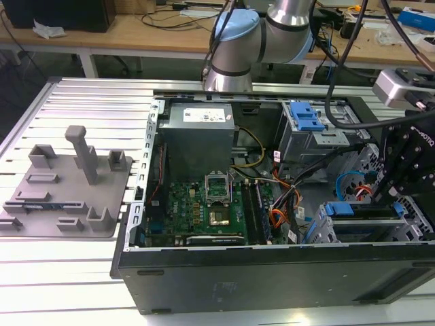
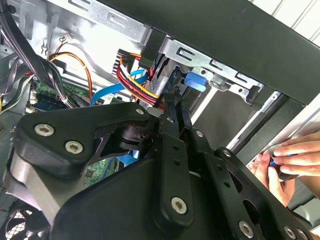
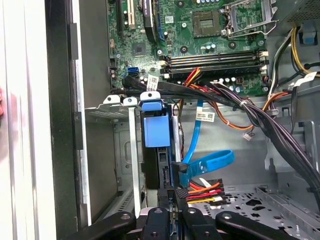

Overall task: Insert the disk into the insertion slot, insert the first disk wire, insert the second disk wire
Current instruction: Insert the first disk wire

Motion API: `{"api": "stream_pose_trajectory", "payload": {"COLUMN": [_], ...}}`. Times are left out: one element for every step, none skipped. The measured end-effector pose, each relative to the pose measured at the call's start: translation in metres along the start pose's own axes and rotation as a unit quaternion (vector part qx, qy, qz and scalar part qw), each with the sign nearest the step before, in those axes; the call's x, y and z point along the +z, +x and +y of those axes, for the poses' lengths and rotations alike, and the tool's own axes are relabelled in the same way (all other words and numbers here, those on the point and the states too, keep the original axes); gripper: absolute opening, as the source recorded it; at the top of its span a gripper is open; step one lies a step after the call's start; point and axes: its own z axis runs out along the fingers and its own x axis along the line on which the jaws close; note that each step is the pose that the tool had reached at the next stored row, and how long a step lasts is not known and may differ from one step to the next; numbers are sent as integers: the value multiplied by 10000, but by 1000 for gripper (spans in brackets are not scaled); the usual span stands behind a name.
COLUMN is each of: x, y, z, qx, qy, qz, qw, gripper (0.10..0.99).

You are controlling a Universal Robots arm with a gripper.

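Ribbed metal tabletop (image 1: 81,285) carrying open computer case (image 1: 272,282). At 4 o'clock inside case, exterior view: insertion slot (image 1: 325,229) with disk (image 1: 338,208) seated, blue frame showing. Pincer (image 3: 172,197) low over that corner, drawn nearly closed, pinching black plug (image 3: 183,191) of red-yellow-orange wires just beside disk's end. Blue cable (image 3: 210,161) looping near. Person's hand (image 2: 290,160) outside case wall.

Arm (image 1: 272,27) bent at elbow, wrist tipped down, tool (image 3: 175,196) aimed downward w/ fingers (image 2: 172,120) nearly closed.
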Motion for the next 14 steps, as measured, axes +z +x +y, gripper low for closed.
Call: {"api": "stream_pose_trajectory", "payload": {"x": [4, 9, 13, 17, 20, 23, 27, 29, 32, 34, 36, 37, 38, 41], "y": [0, -1, -1, -1, -2, -2, -3, -3, -3, -3, -4, -4, -4, -5], "z": [0, -1, -1, -2, -2, -3, -5, -6, -7, -8, -10, -11, -13, -15], "qx": [0, 0, 0, -1, -1, -1, -1, -1, -1, -1, -1, -1, -1, -1], "qy": [-1, -2, -4, -6, -7, -8, -10, -11, -12, -13, -14, -15, -15, -16], "qz": [1, 1, 2, 2, 2, 2, 3, 4, 4, 4, 3, 4, 4, 5], "qw": [10000, 10000, 10000, 10000, 10000, 10000, 10000, 10000, 10000, 10000, 10000, 10000, 10000, 10000], "gripper": [165, 165, 165, 165, 165, 165, 165, 165, 165, 165, 165, 165, 165, 165]}}
